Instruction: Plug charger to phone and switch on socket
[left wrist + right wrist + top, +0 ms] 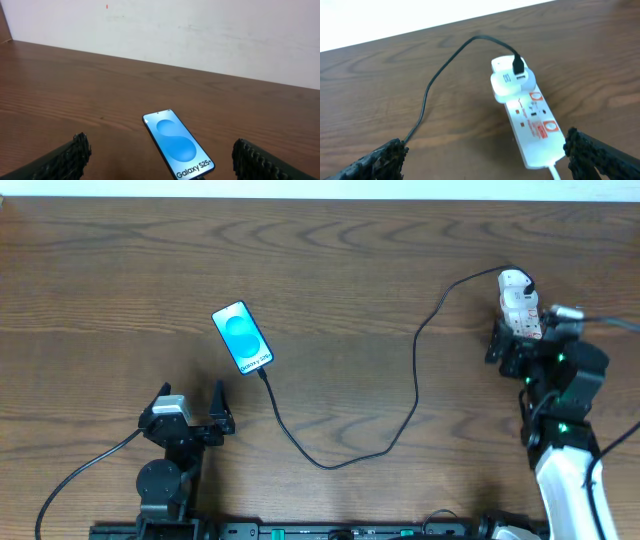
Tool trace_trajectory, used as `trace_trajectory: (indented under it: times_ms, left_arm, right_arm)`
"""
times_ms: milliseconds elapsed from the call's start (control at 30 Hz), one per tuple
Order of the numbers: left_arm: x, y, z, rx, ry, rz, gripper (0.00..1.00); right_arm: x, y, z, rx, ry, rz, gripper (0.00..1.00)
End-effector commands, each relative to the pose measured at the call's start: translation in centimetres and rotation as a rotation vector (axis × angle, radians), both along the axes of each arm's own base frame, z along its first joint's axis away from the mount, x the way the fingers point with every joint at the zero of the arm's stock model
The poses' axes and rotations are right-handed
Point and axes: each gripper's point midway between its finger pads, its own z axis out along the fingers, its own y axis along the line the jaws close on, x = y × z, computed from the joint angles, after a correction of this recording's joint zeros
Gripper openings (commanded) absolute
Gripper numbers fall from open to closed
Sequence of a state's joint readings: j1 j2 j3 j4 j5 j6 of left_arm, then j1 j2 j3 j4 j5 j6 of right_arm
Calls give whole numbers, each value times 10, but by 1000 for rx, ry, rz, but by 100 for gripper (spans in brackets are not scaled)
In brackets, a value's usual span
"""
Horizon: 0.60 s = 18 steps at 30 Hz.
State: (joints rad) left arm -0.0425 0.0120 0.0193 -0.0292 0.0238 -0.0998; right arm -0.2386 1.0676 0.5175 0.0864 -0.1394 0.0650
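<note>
The slim black-framed smartphone (242,337) lies flat on the brown wooden table (350,250), left of centre, screen up. Its long axis runs diagonally from upper left to lower right in the overhead view. The screen glows bright blue with a lighter rounded shape, and black "Galaxy S25+" text sits at the lower-right end. The long thin black charger cable (330,463) meets that short edge, loops down toward the table's near side, then climbs right to the narrow white power strip (517,300). The strip lies near the right edge, its long axis roughly away from the robot. It carries red markings, and a white adapter block (512,80) at its far end takes the cable. A white cord (552,171) leaves its near end. I cannot tell how the switches are set. The left claw (190,408) hangs released just short of the phone, touching nothing. The right claw (484,142) is spread wide, well above the strip's near end, apart from it.
</note>
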Motion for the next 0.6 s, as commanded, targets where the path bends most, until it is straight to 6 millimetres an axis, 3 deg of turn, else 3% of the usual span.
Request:
trace_trajectory:
  times_ms: [0,567]
  left_arm:
    - [-1,3,-16,14,49,16,93]
    - [-1,3,-16,14,49,16,93]
  right_arm:
    - [-12,5,1,3,-26,2,99]
    - [-48,23,-8,-22,-155,40,99]
